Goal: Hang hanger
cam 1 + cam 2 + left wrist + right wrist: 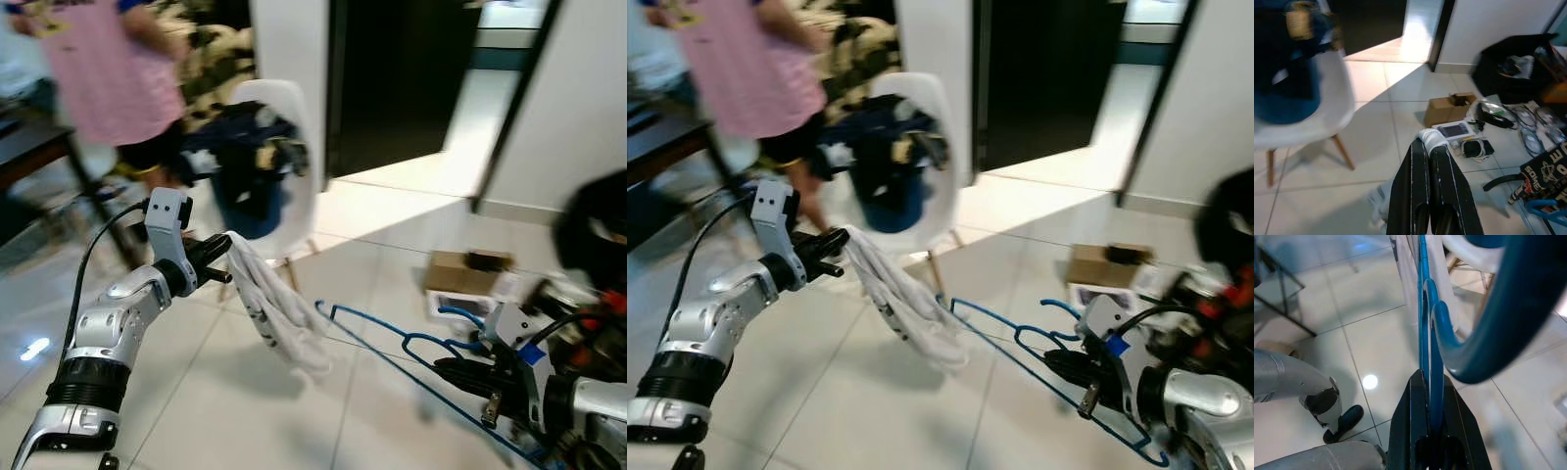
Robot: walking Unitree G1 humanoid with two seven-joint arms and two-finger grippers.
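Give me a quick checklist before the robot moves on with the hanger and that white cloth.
1. Right claw shut on blue hanger: ok.
2. Left claw pinching white cloth: ok.
3. Cloth fully on hanger: not ok, one end reaches the hanger's tip, the rest hangs loose.
4. Rail or hook to hang on: cannot tell.
5. Person behind the white chair: not ok, close by.
6. Cardboard box on floor: ok, off to the side.

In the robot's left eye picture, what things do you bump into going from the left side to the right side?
left gripper → white cloth → blue hanger → cardboard box → right gripper
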